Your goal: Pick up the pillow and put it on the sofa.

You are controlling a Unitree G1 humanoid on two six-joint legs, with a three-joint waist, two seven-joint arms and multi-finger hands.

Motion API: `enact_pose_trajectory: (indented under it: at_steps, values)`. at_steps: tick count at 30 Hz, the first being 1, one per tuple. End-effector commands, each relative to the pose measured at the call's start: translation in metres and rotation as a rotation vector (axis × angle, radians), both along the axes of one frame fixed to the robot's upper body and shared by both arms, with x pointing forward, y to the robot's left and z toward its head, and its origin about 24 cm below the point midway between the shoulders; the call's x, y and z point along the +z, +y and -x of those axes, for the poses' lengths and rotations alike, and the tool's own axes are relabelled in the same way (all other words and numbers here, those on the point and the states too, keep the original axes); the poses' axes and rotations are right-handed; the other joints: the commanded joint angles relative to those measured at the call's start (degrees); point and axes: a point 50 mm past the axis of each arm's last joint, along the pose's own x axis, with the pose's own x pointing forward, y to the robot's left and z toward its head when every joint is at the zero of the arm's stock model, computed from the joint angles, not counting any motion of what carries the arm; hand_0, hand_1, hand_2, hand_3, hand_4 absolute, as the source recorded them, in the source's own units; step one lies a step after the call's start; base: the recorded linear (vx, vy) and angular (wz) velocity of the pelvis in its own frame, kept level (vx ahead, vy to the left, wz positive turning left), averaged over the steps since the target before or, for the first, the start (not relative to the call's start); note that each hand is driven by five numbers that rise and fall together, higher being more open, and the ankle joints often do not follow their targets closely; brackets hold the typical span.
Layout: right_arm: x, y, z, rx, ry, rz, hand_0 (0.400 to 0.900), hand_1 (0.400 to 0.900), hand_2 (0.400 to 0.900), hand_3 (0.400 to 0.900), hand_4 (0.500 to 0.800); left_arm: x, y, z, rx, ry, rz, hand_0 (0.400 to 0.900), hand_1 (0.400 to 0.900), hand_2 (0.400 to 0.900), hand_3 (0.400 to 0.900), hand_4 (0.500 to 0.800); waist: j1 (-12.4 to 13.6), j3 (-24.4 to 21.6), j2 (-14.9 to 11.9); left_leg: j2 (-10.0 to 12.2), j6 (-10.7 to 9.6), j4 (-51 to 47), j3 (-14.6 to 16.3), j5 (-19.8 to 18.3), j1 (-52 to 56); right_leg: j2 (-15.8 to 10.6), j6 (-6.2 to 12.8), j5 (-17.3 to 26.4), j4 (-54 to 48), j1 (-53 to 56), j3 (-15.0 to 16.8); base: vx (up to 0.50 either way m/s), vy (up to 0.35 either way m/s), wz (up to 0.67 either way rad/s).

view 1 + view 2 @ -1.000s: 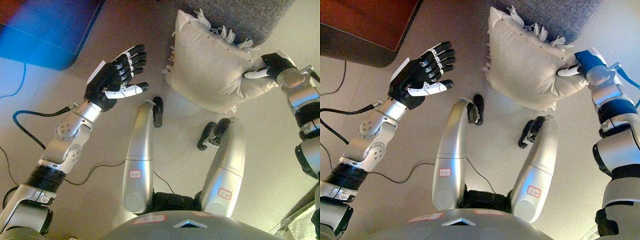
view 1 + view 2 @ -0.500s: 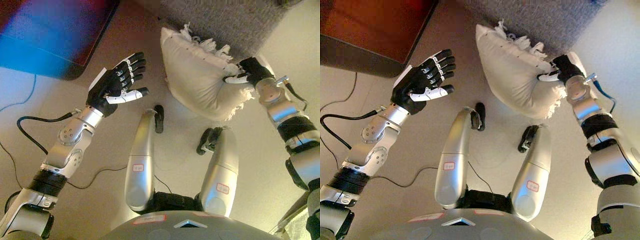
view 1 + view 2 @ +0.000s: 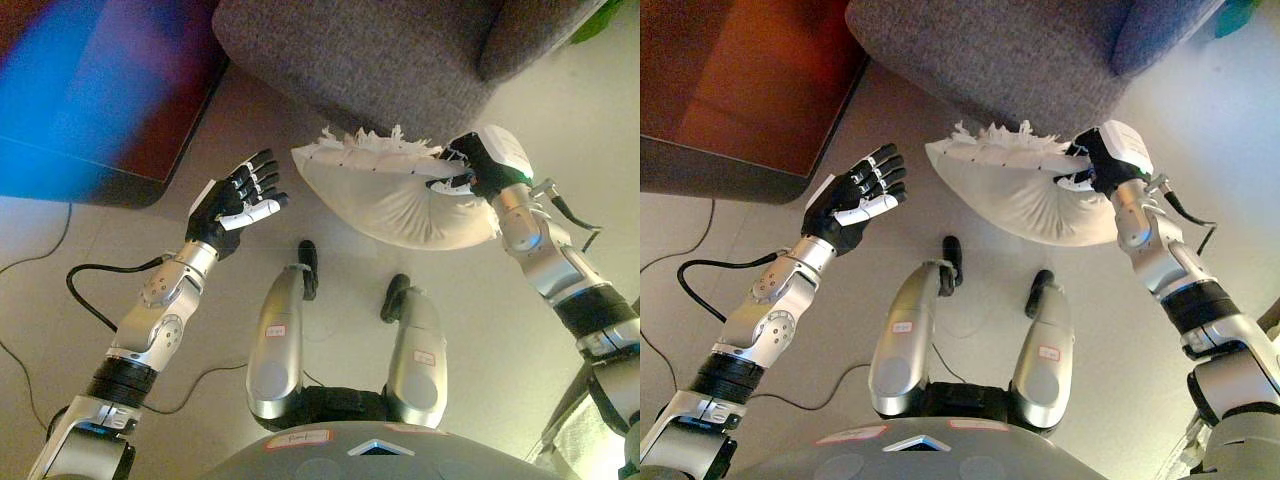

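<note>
Here the right hand [image 3: 1102, 160] has its fingers pinched on the near-right end of the pillow [image 3: 1015, 190], which hangs in the air above the floor [image 3: 970, 300], just below the front edge of the sofa [image 3: 990, 60]. The pillow's long axis runs left to right, roughly along that sofa edge, with its fringed top seam facing the sofa and its belly sagging toward the robot. The sofa lies straight ahead of and above the held end, so the move to come looks like a lift forward and over the edge; the right hand is the one on it, and I judge the far left end may droop or catch on the edge. The left hand [image 3: 852, 195] hangs well apart to the left, fingers spread wide, palm turned toward the pillow, holding nothing. How deep the sofa seat runs is cut off at the top, and the fingertips are partly buried in the cloth.
</note>
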Motion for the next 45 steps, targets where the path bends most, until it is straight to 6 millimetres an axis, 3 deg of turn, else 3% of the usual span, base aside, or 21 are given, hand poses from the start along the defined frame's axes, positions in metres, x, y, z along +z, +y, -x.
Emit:
enact_pose_trajectory:
  at_steps: [1, 7, 13, 20, 25, 31, 37, 42, 45]
  values:
    - [0.090, 0.004, 0.002, 0.111, -0.398, 0.093, 0.400, 0.400, 0.400, 0.400, 0.500, 0.001, 0.001, 0.006, 0.005, -0.042, -0.003, 0.900, 0.900, 0.900, 0.900, 0.800, -1.2, -9.4, -2.7, 0.2, -1.4, -4.0, 0.1, -4.1, 7.9, 3.1, -2.14, 9.3, -13.4, 4.8, -3.1, 0.06, 0.012, -0.06]
    - [0.105, 0.003, 0.020, 0.173, -0.425, 0.248, 0.400, 0.400, 0.400, 0.400, 0.500, -0.022, 0.005, 0.019, 0.018, 0.055, 0.000, 0.900, 0.900, 0.900, 0.900, 0.800, -1.9, -15.6, -4.8, 0.1, -2.4, -13.7, 1.3, -1.7, 17.0, 4.4, -0.70, 13.1, -26.0, 14.6, -3.7, 0.11, 0.010, -0.07]
    - [0.128, 0.006, 0.033, 0.232, -0.483, 0.389, 0.400, 0.400, 0.400, 0.400, 0.500, -0.042, 0.008, 0.034, 0.028, 0.141, 0.008, 0.900, 0.900, 0.900, 0.900, 0.800, -1.7, -21.2, -6.1, 0.0, -2.7, -19.2, 3.0, -1.2, 22.9, 5.2, 0.11, 15.4, -32.1, 19.8, -4.1, 0.11, 0.030, -0.08]
    - [0.170, 0.008, 0.032, 0.271, -0.527, 0.544, 0.400, 0.400, 0.400, 0.400, 0.500, -0.057, 0.008, 0.049, -0.012, 0.205, 0.030, 0.900, 0.900, 0.900, 0.900, 0.800, -0.7, -24.8, -6.8, -0.4, -2.9, -23.0, 3.8, -0.9, 27.4, 5.9, 0.40, 16.2, -35.3, 23.3, -5.2, 0.05, 0.027, 0.00]
    - [0.189, 0.004, 0.020, 0.283, -0.467, 0.564, 0.400, 0.400, 0.400, 0.400, 0.500, -0.064, 0.006, 0.057, -0.068, 0.250, 0.036, 0.900, 0.900, 0.900, 0.900, 0.800, 0.5, -26.1, -7.3, -0.7, -3.1, -24.1, 3.4, -0.6, 28.5, 6.2, 0.38, 16.2, -35.8, 24.5, -6.3, 0.05, 0.025, 0.10]
    - [0.202, -0.014, -0.007, 0.244, -0.300, 0.603, 0.400, 0.400, 0.400, 0.400, 0.500, -0.066, -0.002, 0.063, -0.153, 0.283, 0.044, 0.900, 0.900, 0.900, 0.900, 0.800, 3.4, -26.5, -8.4, -1.1, -3.4, -25.2, 1.8, 0.0, 29.1, 6.1, 0.35, 16.5, -36.9, 26.2, -8.9, 0.07, 0.029, 0.24]
    - [0.210, -0.034, -0.022, 0.155, -0.182, 0.583, 0.400, 0.400, 0.400, 0.400, 0.500, -0.066, -0.007, 0.064, -0.203, 0.307, 0.049, 0.900, 0.900, 0.900, 0.900, 0.800, 5.9, -26.2, -9.4, -1.4, -3.7, -25.8, 0.0, 0.5, 28.8, 5.9, 0.43, 16.7, -37.1, 26.9, -10.8, 0.10, 0.022, 0.26]
    - [0.213, -0.053, -0.035, -0.007, -0.150, 0.556, 0.400, 0.400, 0.400, 0.400, 0.500, -0.055, -0.010, 0.056, -0.264, 0.280, 0.016, 0.900, 0.900, 0.900, 0.900, 0.800, 9.5, -24.0, -10.9, -1.7, -3.7, -24.9, -3.2, 0.7, 26.0, 5.9, 0.64, 17.1, -36.9, 26.2, -12.4, 0.07, -0.060, 0.31]
    - [0.225, -0.060, -0.040, -0.131, -0.213, 0.537, 0.400, 0.400, 0.400, 0.400, 0.500, -0.041, -0.009, 0.044, -0.292, 0.217, -0.011, 0.900, 0.900, 0.900, 0.900, 0.800, 11.5, -21.1, -11.6, -1.9, -3.4, -23.7, -5.5, 0.8, 22.8, 6.0, 0.90, 17.8, -36.7, 24.4, -12.5, -0.07, -0.119, 0.21]
